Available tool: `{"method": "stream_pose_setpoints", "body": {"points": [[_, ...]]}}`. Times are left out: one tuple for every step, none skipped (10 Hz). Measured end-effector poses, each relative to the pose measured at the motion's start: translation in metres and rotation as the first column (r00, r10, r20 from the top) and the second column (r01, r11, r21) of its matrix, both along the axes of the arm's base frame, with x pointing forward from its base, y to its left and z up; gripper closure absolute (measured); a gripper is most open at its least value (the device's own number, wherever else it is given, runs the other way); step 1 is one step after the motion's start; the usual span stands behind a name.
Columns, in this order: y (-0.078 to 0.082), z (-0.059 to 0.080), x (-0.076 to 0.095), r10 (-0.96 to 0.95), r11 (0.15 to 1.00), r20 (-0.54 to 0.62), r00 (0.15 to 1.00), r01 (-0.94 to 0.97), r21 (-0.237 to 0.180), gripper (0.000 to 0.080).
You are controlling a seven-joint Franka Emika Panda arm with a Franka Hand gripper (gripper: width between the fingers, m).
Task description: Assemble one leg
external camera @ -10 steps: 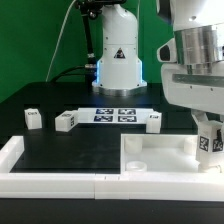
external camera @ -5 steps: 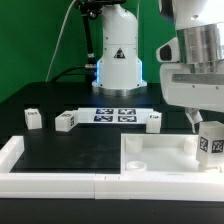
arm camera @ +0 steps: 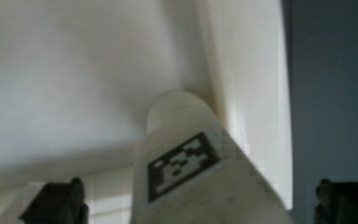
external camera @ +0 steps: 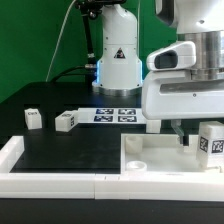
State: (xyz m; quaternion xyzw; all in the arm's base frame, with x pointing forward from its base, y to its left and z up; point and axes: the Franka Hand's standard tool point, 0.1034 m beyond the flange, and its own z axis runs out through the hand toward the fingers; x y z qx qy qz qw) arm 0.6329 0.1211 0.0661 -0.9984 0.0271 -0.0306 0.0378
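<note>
A white leg [external camera: 211, 140] with a square tag stands upright on the far right corner of the flat white panel [external camera: 160, 156]. My gripper [external camera: 182, 136] hangs over it, its fingers on either side of it. In the wrist view the leg [arm camera: 190, 160] lies between and beyond my dark fingertips [arm camera: 53, 203], which stand wide apart at the frame's edges; the gripper [arm camera: 197, 206] is open and empty. Two more legs [external camera: 32, 118] [external camera: 66, 121] lie on the black table at the exterior view's left.
The marker board [external camera: 113, 115] lies at the back middle before the arm's base [external camera: 117, 62]. White border rails [external camera: 50, 181] run along the front and left. The arm's large hand body [external camera: 185, 85] hides the back right.
My gripper has let go of the leg and turned in place. The leg stays standing on the panel's right corner.
</note>
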Motion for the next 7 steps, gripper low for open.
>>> {"method": "stream_pose_setpoints", "body": {"points": [[0.0047, -0.0006, -0.0048, 0.101, 0.994, -0.019, 0.995, -0.101, -0.031, 0.0150], [0.0119, 0.0021, -0.0069, 0.214, 0.975, -0.035, 0.976, -0.215, -0.056, 0.0150], [0.0118, 0.0057, -0.0057, 0.279, 0.958, -0.029, 0.960, -0.280, -0.058, 0.0150], [0.0110, 0.0050, -0.0059, 0.264, 0.962, -0.029, 0.964, -0.266, -0.056, 0.0150], [0.0112, 0.0044, -0.0062, 0.265, 0.962, -0.030, 0.964, -0.267, -0.056, 0.0150], [0.0112, 0.0044, -0.0061, 0.265, 0.962, -0.030, 0.964, -0.267, -0.056, 0.0278], [0.0099, 0.0046, -0.0057, 0.264, 0.962, -0.030, 0.964, -0.265, -0.057, 0.0425]]}}
